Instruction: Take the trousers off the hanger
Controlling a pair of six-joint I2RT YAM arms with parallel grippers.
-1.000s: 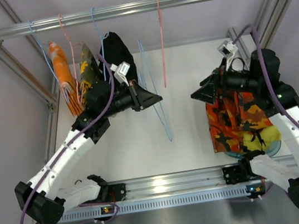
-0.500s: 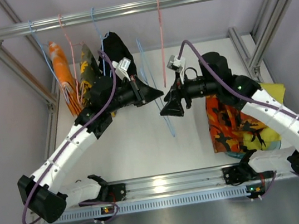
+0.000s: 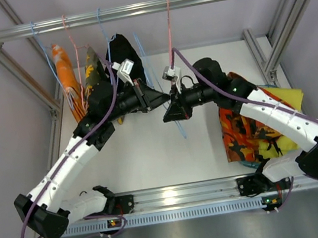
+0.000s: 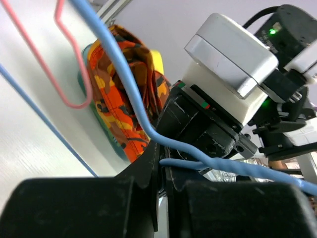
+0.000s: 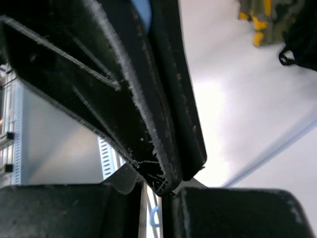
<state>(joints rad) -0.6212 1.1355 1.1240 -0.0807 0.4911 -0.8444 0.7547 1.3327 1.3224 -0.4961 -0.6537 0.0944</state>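
The blue hanger [image 3: 177, 129] is bare, and its wire [image 4: 130, 84] runs between the fingers of my left gripper [image 3: 167, 100] [image 4: 162, 163], which is shut on it. My right gripper [image 3: 167, 116] [image 5: 152, 198] sits tip to tip with the left one at mid-table. Its fingers are pressed close, with a bit of blue wire in the narrow slit. The left gripper's black fingers [image 5: 124, 84] fill the right wrist view. The orange camouflage trousers [image 3: 245, 127] [image 4: 111, 109] lie off the hanger on a pile at the right.
A metal rail [image 3: 148, 5] crosses the back. On it hang orange [image 3: 66, 79], camouflage [image 3: 93, 72] and black [image 3: 125, 52] garments at the left, and a bare pink hanger [image 3: 170, 39]. A yellow garment [image 3: 285, 100] lies under the trousers. Frame posts line both sides.
My right gripper left the orange trousers on the pile, swung left across the table to the left gripper and closed its fingers. The left gripper barely moved, still holding the blue hanger.
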